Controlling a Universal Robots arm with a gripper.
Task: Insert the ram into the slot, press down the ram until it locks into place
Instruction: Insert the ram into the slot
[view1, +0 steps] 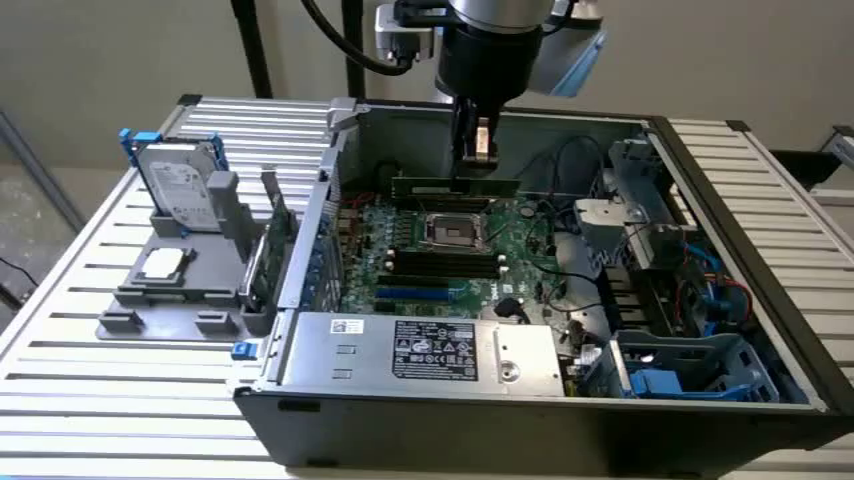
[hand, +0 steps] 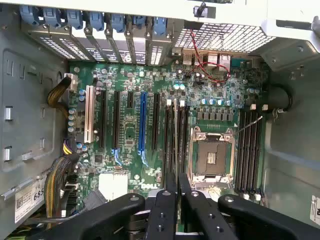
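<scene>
My gripper hangs over the open computer case and is shut on the ram, a long thin green stick held level and edge-down above the motherboard. In the wrist view the black fingers close on the ram, which appears edge-on as a thin line. That line runs along the group of parallel black slots beside the processor socket. In the exterior view these black slots lie below the processor socket, well beneath the ram. The ram is in the air, touching no slot.
The processor socket sits mid-board. A blue socket and other card sockets lie alongside. The power supply fills the case's near end, with drive cages and cables at the exterior view's right. A grey tray with a hard drive and a bracketed green card stands outside.
</scene>
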